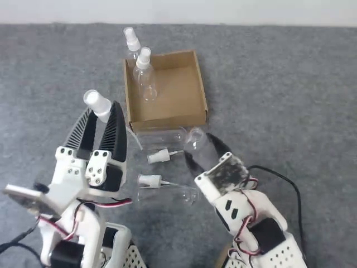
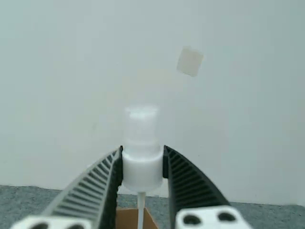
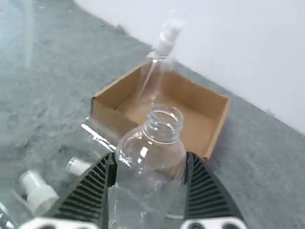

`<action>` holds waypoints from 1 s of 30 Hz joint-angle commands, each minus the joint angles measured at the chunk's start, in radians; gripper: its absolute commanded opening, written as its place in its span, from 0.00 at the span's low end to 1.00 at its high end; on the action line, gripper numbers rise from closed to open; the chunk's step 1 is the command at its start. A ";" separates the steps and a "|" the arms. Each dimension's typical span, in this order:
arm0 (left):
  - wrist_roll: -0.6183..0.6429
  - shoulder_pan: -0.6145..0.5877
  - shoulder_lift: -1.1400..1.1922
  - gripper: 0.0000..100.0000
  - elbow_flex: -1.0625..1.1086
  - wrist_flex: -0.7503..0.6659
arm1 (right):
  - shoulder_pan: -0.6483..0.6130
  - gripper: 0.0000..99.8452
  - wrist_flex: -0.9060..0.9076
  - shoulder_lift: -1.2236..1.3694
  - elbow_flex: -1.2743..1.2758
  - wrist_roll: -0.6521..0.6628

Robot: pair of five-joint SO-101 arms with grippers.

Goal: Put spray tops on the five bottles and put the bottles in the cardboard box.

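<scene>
While left hand (image 2: 141, 152) grips a spray top (image 2: 141, 168), right hand (image 3: 151, 163) clamps a bottle (image 3: 151, 138).

two bottles in cardboard box (image 1: 173, 95) | two spray tops (image 1: 158, 157) before box

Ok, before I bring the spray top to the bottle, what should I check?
1. Left gripper shut on the white plastic spray top: ok.
2. Right gripper shut on the clear plastic bottle: ok.
3. Bottle neck open and uncapped: ok.
4. Top lined up over the neck: not ok, they are well apart.
5. Dip tube straight: ok.
6. Room in the brown cardboard box: ok, two capped bottles inside.
</scene>
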 commanded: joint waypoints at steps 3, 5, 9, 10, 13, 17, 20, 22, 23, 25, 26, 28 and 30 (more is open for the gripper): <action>0.017 0.005 -0.021 0.01 -0.021 -0.044 | -0.068 0.02 -0.028 -0.018 0.003 0.068; 0.018 0.005 -0.021 0.01 -0.022 -0.044 | -0.074 0.02 -0.028 -0.018 0.005 0.069; 0.020 0.006 -0.021 0.01 -0.025 -0.046 | -0.084 0.02 -0.028 -0.018 0.009 0.072; 0.020 0.006 -0.021 0.01 -0.027 -0.046 | -0.099 0.02 -0.028 -0.018 0.009 0.072; 0.020 0.006 -0.021 0.01 -0.027 -0.046 | -0.153 0.02 -0.024 -0.018 0.011 0.074; 0.020 0.006 -0.021 0.01 -0.025 -0.043 | -0.188 0.02 -0.027 -0.018 0.018 0.074; 0.020 0.006 -0.021 0.01 -0.025 -0.043 | -0.225 0.02 -0.028 -0.018 0.029 0.075; 0.020 0.006 -0.023 0.01 -0.025 -0.043 | -0.246 0.02 -0.028 -0.018 0.031 0.075; 0.020 0.006 -0.023 0.01 -0.025 -0.043 | -0.252 0.02 -0.028 -0.018 0.031 0.075; 0.021 0.008 -0.023 0.01 -0.027 -0.044 | -0.252 0.02 -0.030 -0.018 0.032 0.075; 0.021 0.017 -0.023 0.01 -0.028 -0.044 | -0.252 0.02 -0.030 -0.018 0.032 0.075; 0.021 0.051 -0.023 0.01 -0.036 -0.038 | -0.252 0.02 -0.030 -0.018 0.032 0.075; 0.018 0.086 -0.023 0.01 -0.038 -0.028 | -0.252 0.02 -0.047 -0.018 0.044 0.075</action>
